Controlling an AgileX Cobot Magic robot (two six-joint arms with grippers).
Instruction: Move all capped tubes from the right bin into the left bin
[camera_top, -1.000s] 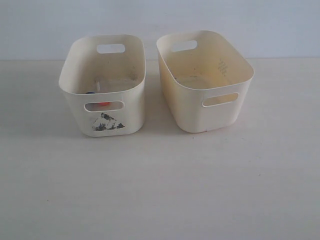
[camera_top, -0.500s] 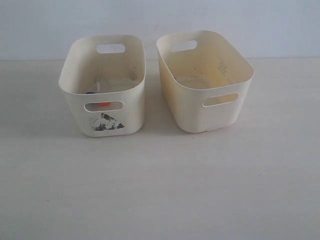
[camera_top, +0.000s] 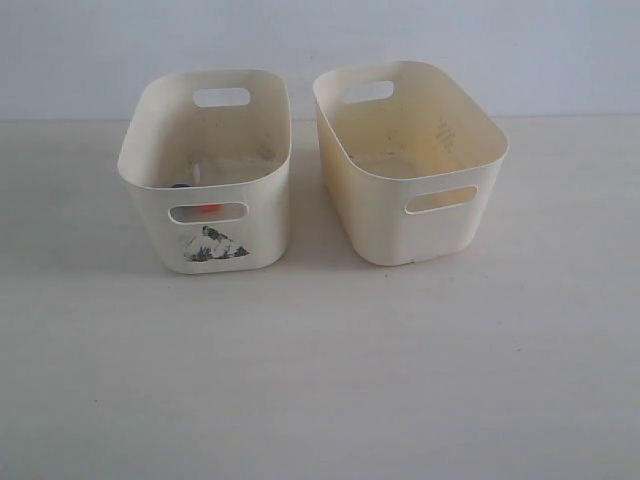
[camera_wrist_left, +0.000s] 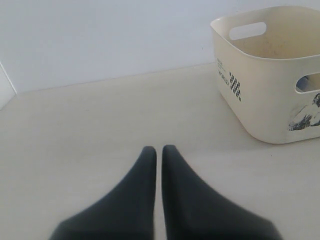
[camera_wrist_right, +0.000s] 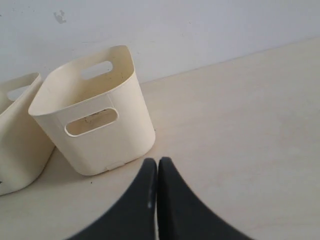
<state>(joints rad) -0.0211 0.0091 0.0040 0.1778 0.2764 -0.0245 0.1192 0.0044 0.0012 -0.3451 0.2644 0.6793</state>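
Nearest the wrist cameras, the left jaws and right jaws are each closed to a hairline slit on nothing, hanging over the pale matte surface (camera_top: 320, 380) well clear of both bins. Beyond, in the cream rounded plastic left bin (camera_top: 262, 225) with the black mountain print, the small whitish capped tubes (camera_top: 208, 208) show as an orange-red spot through its front slot and a dark blue one behind the near wall, while the plain cream plastic right bin (camera_top: 380, 215) just beside it shows none. The transfer looks finished, so the next move calls only for checking the right bin's hidden near corner.
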